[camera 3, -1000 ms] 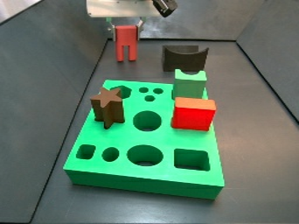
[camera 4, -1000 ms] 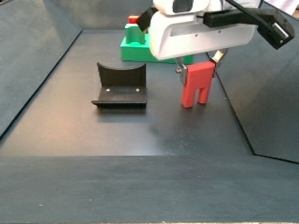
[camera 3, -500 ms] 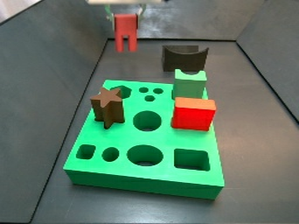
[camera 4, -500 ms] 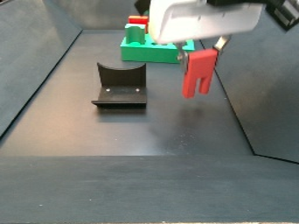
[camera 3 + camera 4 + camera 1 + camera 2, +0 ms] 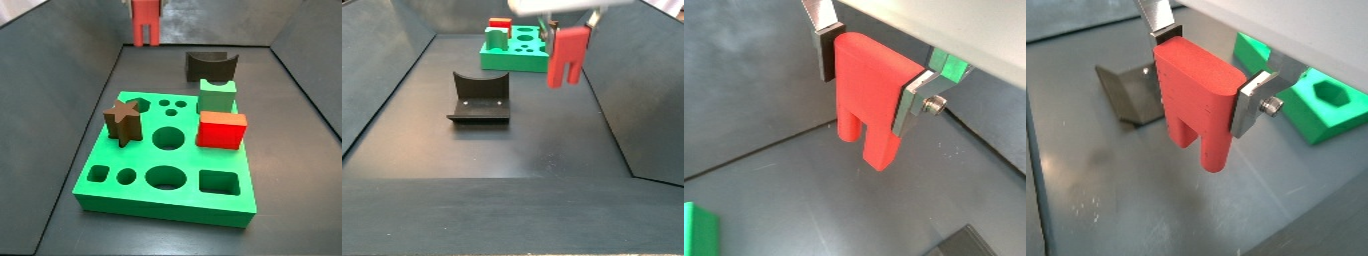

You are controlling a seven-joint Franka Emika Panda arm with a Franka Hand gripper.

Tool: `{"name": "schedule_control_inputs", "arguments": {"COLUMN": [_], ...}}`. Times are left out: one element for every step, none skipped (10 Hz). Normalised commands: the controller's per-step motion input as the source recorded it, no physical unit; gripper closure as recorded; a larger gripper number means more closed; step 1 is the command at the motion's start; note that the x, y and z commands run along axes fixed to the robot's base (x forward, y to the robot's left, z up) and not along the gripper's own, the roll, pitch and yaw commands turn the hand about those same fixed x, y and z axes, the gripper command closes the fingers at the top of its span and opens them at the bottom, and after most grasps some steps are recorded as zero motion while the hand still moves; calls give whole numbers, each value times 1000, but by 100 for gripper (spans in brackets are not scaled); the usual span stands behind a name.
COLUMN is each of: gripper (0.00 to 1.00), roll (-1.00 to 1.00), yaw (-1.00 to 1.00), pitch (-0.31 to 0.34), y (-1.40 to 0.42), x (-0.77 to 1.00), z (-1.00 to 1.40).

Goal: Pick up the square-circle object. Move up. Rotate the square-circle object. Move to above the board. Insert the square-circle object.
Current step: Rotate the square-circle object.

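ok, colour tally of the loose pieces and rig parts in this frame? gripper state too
Salmon-red: 1, square-circle object, off the floor, clamped in the gripper
Bright red: 1, cube on the board
Green: 2, board, small block
Dark brown: 1, star
Dark: 1, fixture
Total: 6
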Motion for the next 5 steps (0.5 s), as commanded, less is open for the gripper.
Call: {"name": "schedule_control_inputs", "arguments": {"gripper": [100, 100, 100, 100, 100], "roll": [28, 37, 42, 52, 59], "yaw": [24, 25, 22, 23, 24], "pitch": [72, 80, 83, 83, 80], "y": [-219, -188, -154, -87, -54], "x": [119, 107, 92, 54, 32], "z": [1000, 1000, 936, 712, 546]}}
